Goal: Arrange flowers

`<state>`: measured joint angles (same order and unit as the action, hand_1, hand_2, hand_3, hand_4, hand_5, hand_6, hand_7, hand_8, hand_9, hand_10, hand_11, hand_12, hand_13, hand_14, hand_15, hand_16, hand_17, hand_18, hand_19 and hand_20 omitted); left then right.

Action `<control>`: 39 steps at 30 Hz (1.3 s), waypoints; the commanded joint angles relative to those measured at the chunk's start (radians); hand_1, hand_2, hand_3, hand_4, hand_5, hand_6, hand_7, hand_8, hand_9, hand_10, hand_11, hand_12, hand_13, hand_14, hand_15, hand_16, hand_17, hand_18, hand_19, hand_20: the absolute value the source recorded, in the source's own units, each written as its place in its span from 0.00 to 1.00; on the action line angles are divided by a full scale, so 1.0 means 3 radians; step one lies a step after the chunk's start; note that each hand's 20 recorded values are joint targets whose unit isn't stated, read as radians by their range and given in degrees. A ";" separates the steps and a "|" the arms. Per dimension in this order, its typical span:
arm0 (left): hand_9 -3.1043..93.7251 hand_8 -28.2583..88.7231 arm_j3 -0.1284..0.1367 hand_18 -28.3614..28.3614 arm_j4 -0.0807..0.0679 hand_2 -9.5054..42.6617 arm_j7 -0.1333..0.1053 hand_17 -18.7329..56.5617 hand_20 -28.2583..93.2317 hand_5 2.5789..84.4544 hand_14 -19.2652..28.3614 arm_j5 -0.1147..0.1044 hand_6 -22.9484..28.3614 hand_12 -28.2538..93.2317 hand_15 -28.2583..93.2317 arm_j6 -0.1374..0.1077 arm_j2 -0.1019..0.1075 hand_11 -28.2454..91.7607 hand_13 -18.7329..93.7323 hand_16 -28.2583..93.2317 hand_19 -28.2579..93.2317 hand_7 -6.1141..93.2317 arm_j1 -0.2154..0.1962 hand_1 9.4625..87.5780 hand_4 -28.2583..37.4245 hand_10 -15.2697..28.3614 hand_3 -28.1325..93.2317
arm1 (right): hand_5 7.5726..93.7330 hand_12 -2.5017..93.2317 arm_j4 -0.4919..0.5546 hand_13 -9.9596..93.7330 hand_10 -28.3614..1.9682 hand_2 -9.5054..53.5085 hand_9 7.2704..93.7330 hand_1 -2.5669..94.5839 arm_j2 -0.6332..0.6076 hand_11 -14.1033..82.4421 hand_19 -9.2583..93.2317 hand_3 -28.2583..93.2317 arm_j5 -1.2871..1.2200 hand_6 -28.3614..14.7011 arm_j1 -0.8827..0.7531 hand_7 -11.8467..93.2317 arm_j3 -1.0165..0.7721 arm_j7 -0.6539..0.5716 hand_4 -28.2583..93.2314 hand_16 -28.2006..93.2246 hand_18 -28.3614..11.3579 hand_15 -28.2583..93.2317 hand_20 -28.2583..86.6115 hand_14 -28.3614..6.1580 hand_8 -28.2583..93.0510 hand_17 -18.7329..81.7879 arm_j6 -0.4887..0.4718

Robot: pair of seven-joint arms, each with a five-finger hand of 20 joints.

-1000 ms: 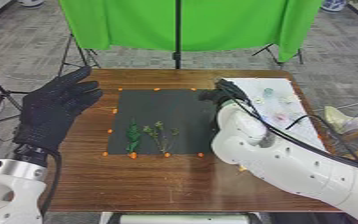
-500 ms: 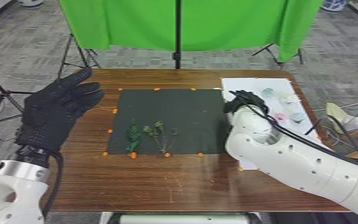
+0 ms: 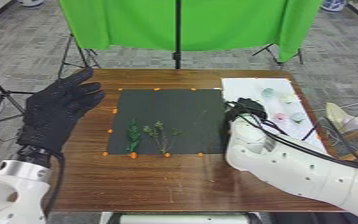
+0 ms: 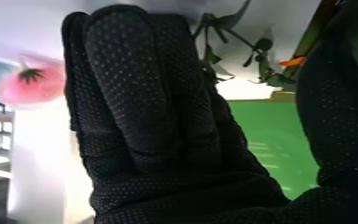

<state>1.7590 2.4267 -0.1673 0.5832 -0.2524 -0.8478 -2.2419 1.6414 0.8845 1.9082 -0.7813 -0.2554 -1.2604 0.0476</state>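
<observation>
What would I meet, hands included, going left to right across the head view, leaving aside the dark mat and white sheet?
Left hand, green leafy sprig, thin branching sprig, right hand, pink flower.

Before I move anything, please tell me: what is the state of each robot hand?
Left hand: open, holding nothing.
Right hand: open, fingers straight; green leaves show beyond it, but I cannot tell if it touches them.
</observation>
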 commanded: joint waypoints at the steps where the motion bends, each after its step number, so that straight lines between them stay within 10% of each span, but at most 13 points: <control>1: 0.39 0.17 -0.0042 0.99 -0.0025 0.34 0.0038 0.12 0.25 0.47 1.00 0.0003 0.69 0.32 0.69 0.0013 -0.0041 0.51 0.38 0.14 0.74 0.19 0.0054 0.16 0.09 0.87 0.88 | 0.54 0.19 -0.0235 0.89 0.33 0.10 0.84 0.33 0.0114 0.43 0.95 0.78 0.0153 0.42 0.0123 0.21 0.0279 0.0029 0.05 0.35 0.15 0.69 0.00 0.49 0.15 0.67 0.0054; 13: 0.39 0.17 -0.0036 0.99 -0.0022 0.34 0.0052 0.12 0.25 0.47 1.00 0.0012 0.69 0.32 0.69 0.0030 -0.0069 0.51 0.38 0.14 0.74 0.19 0.0034 0.16 0.09 0.87 0.88 | 0.92 0.30 -0.0341 0.96 0.64 0.00 1.00 0.59 0.0033 0.41 0.97 0.77 0.0317 0.67 0.0125 0.31 0.0487 0.0053 0.00 0.39 0.27 0.67 0.04 0.67 0.28 0.63 0.0157; 30: 0.39 0.17 0.0021 0.99 0.0001 0.34 0.0042 0.12 0.25 0.47 1.00 0.0014 0.69 0.32 0.69 -0.0011 -0.0064 0.51 0.38 0.14 0.74 0.19 -0.0065 0.16 0.09 0.88 0.88 | 0.95 0.28 -0.0016 0.97 0.62 0.00 1.00 0.60 -0.0103 0.48 1.00 0.82 0.0553 0.62 0.0313 0.31 0.0326 0.0099 0.00 0.40 0.25 0.71 0.10 0.67 0.31 0.61 0.0638; 39: 0.39 0.17 0.0076 1.00 0.0044 0.34 0.0052 0.12 0.25 0.47 1.00 0.0024 0.69 0.32 0.69 -0.0081 -0.0057 0.51 0.38 0.14 0.74 0.19 -0.0112 0.16 0.09 0.87 0.88 | 0.96 0.28 0.0338 0.97 0.62 0.00 1.00 0.60 0.0185 0.49 1.00 0.83 0.0624 0.60 0.0155 0.31 0.0094 0.0253 0.00 0.40 0.23 0.72 0.13 0.66 0.33 0.61 0.0359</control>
<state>1.7714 2.4286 -0.1634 0.5854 -0.2538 -0.8609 -2.2540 1.6696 0.8541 2.0703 -0.7094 -0.1643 -1.2237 0.2237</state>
